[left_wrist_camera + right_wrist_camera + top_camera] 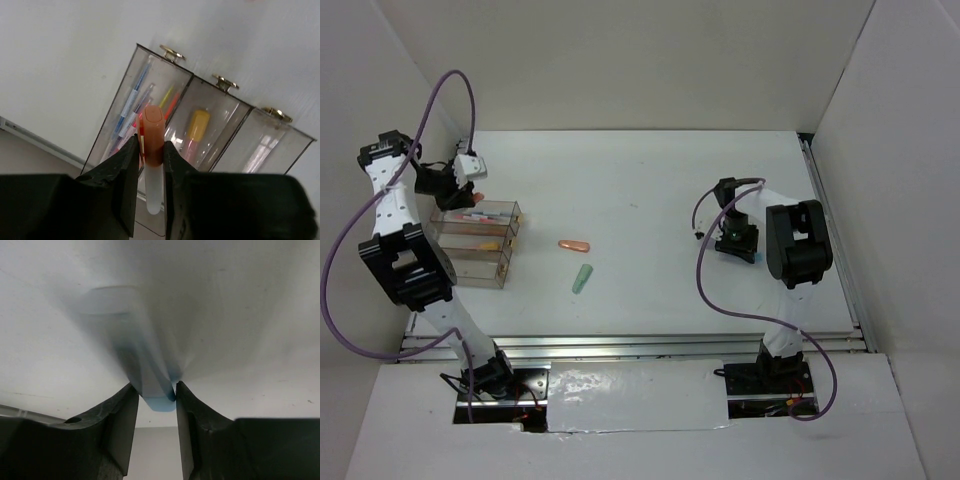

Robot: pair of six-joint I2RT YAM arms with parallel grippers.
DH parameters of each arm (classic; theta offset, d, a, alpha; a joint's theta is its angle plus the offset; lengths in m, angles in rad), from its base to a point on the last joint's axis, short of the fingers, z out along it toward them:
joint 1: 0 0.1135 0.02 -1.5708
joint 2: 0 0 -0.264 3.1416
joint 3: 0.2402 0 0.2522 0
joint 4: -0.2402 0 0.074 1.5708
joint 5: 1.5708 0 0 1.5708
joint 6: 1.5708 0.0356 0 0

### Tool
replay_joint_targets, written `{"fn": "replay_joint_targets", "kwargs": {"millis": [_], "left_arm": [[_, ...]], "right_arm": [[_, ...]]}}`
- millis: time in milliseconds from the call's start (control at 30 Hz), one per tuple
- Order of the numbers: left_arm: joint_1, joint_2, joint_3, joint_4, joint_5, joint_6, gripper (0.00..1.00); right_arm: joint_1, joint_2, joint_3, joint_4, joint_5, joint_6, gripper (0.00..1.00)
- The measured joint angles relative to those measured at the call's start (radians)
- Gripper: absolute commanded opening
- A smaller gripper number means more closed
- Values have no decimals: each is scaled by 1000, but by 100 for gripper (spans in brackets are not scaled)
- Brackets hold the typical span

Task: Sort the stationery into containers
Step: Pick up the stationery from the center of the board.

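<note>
The left claw (150, 145) was clamped narrow on an orange-capped marker (152, 125) with a frosted barrel, held above the containers (280, 135), over the wall between the end compartment of thin pens and the middle one with a stubby yellow piece (197, 125). To do the drop well, it probably needed to settle over one compartment, turn the marker along that compartment's length, and come low before letting go, or the marker could catch on the rim. Well away from the containers, the right claw (155, 387) stood either side of a blurred blue piece (150, 370); whether it gripped, I could not tell. An orange piece (574, 244) and a pale green piece (582, 279) lay loose beside the containers.
</note>
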Motion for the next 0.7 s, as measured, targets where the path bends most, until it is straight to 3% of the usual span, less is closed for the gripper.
{"fn": "replay_joint_targets", "kwargs": {"millis": [333,467,567,700], "left_arm": [[-5,0,-211,-5,-240,368,0],[-9,0,-235,-3,-291,442,2],[-19,0,-240,14,-318,479,12],[-40,0,-261,29,-344,497,36]], "right_arm": [[6,0,-12,1,-15,-3,9],[8,0,-10,-5,-28,1,5],[16,0,-10,-10,-36,3,3],[36,0,1,-25,-69,13,0]]}}
